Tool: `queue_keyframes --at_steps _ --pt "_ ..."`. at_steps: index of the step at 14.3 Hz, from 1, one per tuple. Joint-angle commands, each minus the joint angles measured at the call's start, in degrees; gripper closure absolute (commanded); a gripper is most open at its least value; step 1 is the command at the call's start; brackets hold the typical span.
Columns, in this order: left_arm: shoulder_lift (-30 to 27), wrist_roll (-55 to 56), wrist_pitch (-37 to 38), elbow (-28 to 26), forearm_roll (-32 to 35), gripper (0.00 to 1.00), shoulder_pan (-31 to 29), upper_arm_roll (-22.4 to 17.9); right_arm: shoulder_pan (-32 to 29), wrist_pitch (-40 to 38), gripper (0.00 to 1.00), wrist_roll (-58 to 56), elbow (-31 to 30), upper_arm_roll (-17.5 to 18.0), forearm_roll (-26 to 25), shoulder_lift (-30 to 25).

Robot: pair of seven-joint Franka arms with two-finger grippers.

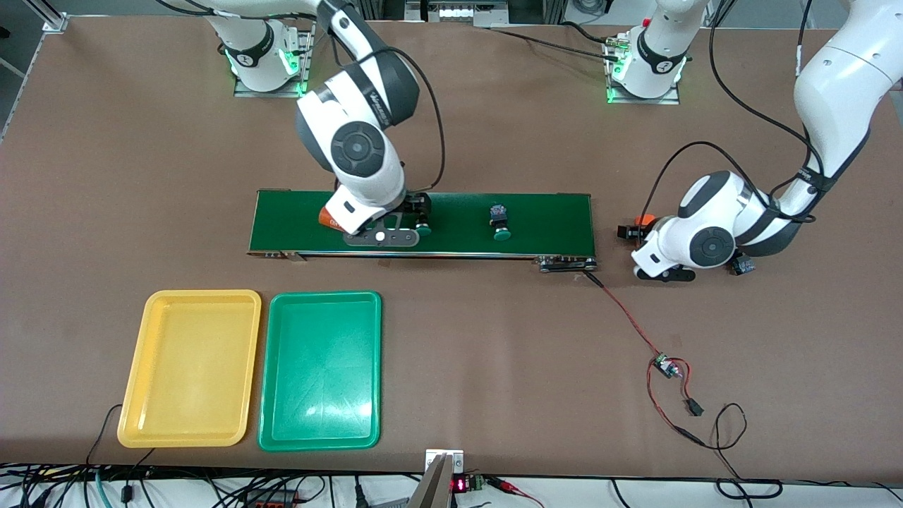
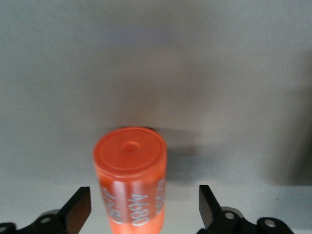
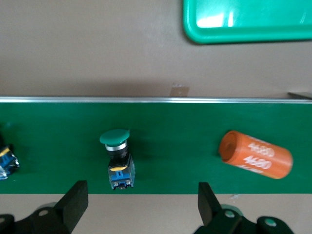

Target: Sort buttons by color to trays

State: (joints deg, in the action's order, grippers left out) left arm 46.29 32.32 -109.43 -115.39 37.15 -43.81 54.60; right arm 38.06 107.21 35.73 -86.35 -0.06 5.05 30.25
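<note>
Front view: right arm is reaching over the belt (image 1: 451, 219), right gripper (image 3: 139, 207) spread wide above a green button (image 3: 117, 158); left gripper (image 2: 145, 209) is gaping around an orange cylinder (image 2: 130, 175), untouched.

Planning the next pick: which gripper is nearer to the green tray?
Right. The right gripper hangs over the belt, above a green-capped button, just up from the green tray. The left gripper sits off the belt's end, around an orange cylinder.

Dark-green conveyor belt (image 1: 451, 219) carried green-capped buttons (image 1: 501, 222) with black-and-blue bodies and an orange cylinder (image 3: 256, 156) printed in white; yellow tray (image 1: 190, 370); green tray (image 1: 321, 370); brown table (image 1: 494, 353).
</note>
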Motion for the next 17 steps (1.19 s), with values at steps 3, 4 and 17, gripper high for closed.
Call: queue_keyframes --at_steps 3,4,17 --pt "-1.55 -2.08 -0.26 -0.37 1.17 0.75 -0.75 0.68 3.16 0.80 0.00 0.83 -0.92 -0.56 0.57 3.67" --pt "-1.82 -2.52 -0.08 0.07 1.17 0.79 -0.75 0.68 3.07 0.98 0.01 0.74 -1.62 -0.56 0.57 4.37" --pt "-1.21 -25.61 15.30 18.44 0.20 0.85 2.92 15.62 1.67 2.12 0.96 -0.49 -2.16 -0.91 0.40 5.61"
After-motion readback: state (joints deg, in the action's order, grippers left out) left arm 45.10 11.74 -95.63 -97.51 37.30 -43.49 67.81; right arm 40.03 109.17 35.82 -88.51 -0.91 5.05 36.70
